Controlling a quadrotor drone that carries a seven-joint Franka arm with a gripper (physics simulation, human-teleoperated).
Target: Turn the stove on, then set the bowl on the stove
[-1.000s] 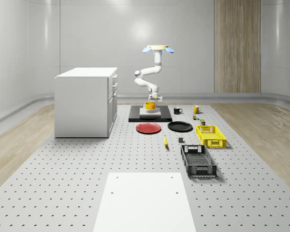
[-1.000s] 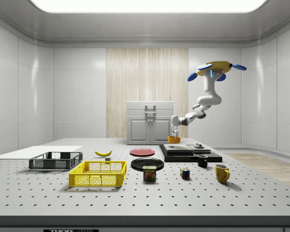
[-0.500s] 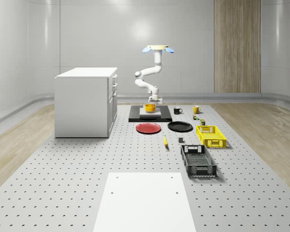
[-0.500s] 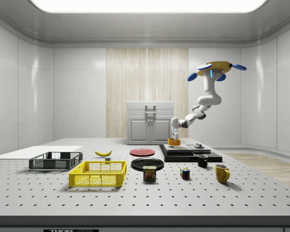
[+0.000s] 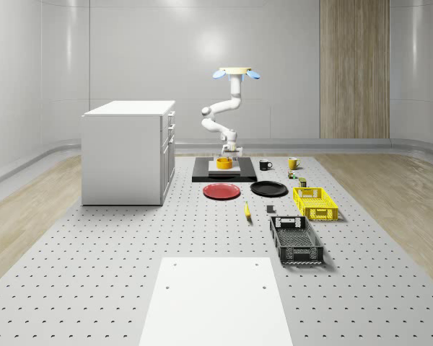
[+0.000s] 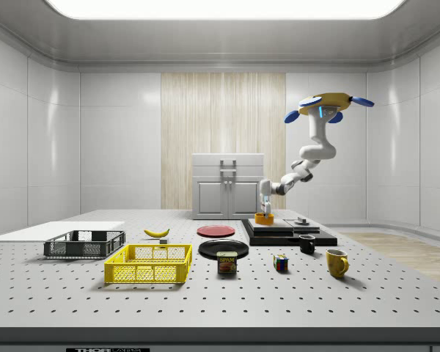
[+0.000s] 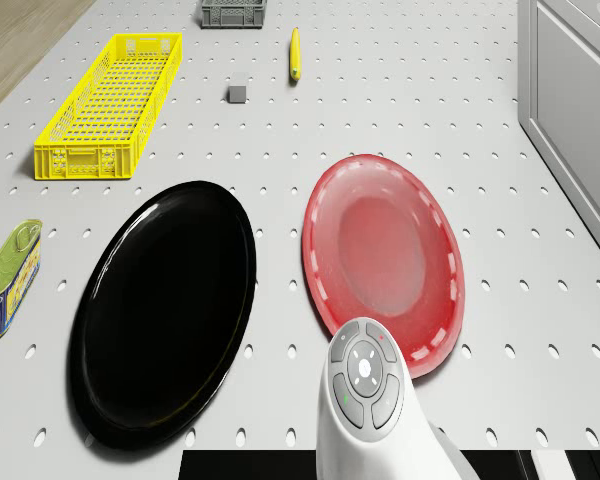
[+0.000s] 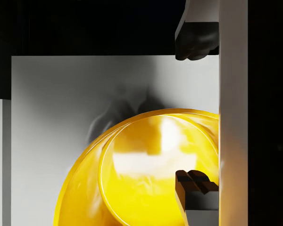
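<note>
Looking at the whole-scene view first, the drone point(image 5: 236, 73) hovers high behind the stove point(image 5: 224, 171), and the arm reaches down so that the gripper point(image 5: 227, 153) is just above the bowl point(image 5: 224, 163), which sits on the stove's pale plate. At this range I cannot say if the bowl fully rests there or hangs a little above it. In the side view the bowl point(image 6: 264, 218) stands near the stove's point(image 6: 289, 233) edge at the view's left; if it is tilted, it could slide off toward the plates. The stove's switch is too small to read, so on or off is unknown. In the drone view the red plate point(image 7: 383, 261) and the black plate point(image 7: 163, 310) lie below, and the arm's own link covers the stove. In the wrist view the fingers point(image 8: 196, 182) are open around the bowl's point(image 8: 132, 179) rim, one inside and one outside. Much of the bowl is cut off.
</note>
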